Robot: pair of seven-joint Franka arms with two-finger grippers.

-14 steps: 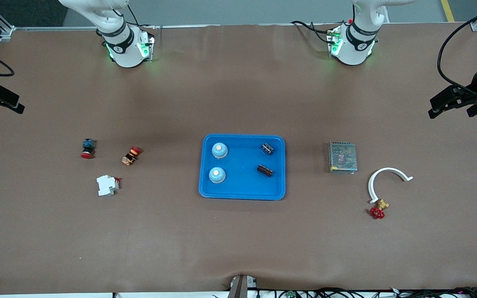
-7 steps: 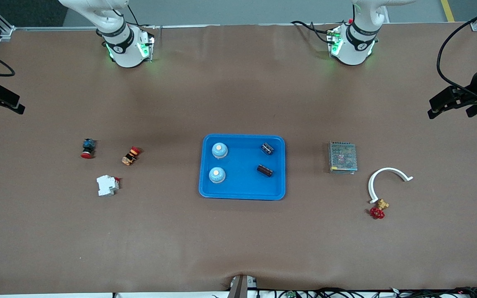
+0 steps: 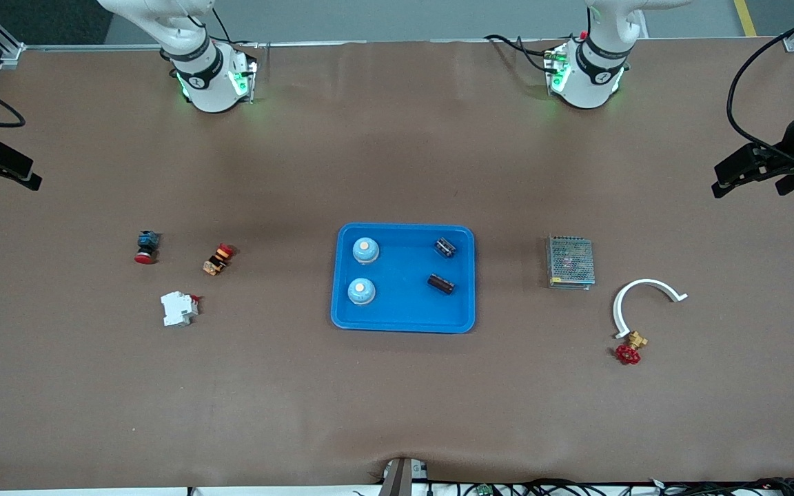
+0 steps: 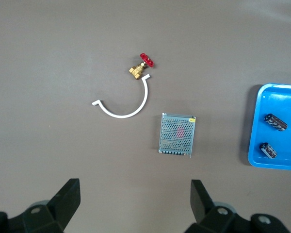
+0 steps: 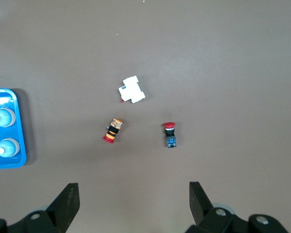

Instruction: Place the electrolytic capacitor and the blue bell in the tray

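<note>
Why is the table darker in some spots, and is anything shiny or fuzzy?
Front view: soft dark patches fall on the table above the tray, and green lights glow at the arm bases. Left wrist view: the mesh box looks sharp, without glare. Right wrist view: even light, small soft shadows.

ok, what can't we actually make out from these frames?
- Right tool: only the open fingertips show in its wrist view, the rest is cut by the edge.
- Left tool: same in its wrist view.
- Tray: cut by the left wrist view's edge, so the bells are unseen there.
- Capacitors: markings too small in every view.
</note>
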